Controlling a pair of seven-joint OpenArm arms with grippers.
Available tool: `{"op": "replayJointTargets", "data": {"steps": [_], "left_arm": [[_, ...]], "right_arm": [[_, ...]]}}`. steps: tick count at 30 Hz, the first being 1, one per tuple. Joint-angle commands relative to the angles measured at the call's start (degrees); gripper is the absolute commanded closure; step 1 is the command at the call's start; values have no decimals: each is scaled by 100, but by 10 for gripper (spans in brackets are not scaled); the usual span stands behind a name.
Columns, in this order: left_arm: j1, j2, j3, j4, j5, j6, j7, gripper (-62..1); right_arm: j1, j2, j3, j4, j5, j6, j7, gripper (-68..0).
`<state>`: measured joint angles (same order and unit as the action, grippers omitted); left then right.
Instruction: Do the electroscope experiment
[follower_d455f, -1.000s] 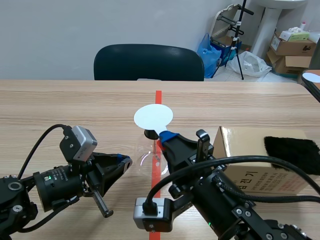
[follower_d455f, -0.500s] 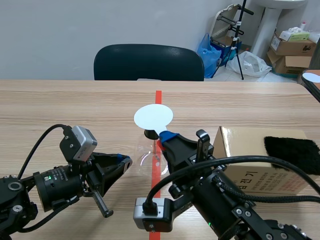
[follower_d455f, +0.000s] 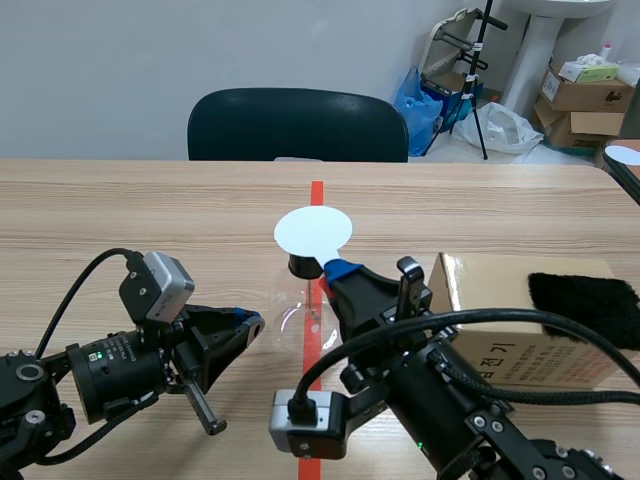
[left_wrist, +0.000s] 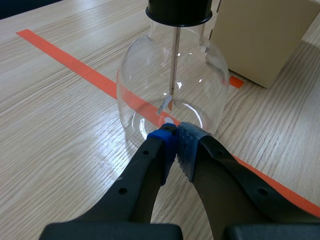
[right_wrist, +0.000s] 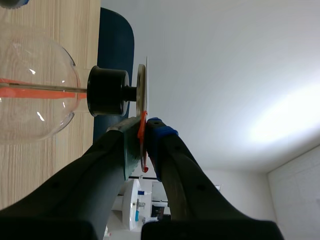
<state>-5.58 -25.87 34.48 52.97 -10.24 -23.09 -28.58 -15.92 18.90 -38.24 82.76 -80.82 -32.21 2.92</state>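
Wooden table (follower_d455f: 150, 200). Cardboard box (follower_d455f: 500, 275) to the right of the electroscope flask (left_wrist: 172, 95), dark chair (follower_d455f: 297, 125) behind it. The flask stands on the orange tape line, with a black stopper (follower_d455f: 303, 266) and a metal disc (follower_d455f: 313, 230) on top. Left gripper (left_wrist: 175, 137) is low at the flask's base, fingertips pressed together on nothing. Right gripper (right_wrist: 142, 127) is up at the disc's edge, jaws pinching the handle of a white disc paddle (right_wrist: 142, 131). Versus a second ago, the white disc and right gripper have shifted slightly right; the left arm is unchanged.
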Motion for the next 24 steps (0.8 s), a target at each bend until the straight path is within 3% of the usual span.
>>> {"op": "replayJointTargets", "data": {"steps": [1,8,24], "left_arm": [[-33,26,-48,66,-44,-9,-103,-32],[-33,26,-48,66,-44,-9,-103,-32],[-33,26,-48,66,-44,-9,-103,-32]], "right_arm": [[70,63,37,94,-20,-94,-63,-9],[70,63,37,166,-20,-278,-407,-9],[70,63,35,168,-22,-269,-2389,-9]]}}
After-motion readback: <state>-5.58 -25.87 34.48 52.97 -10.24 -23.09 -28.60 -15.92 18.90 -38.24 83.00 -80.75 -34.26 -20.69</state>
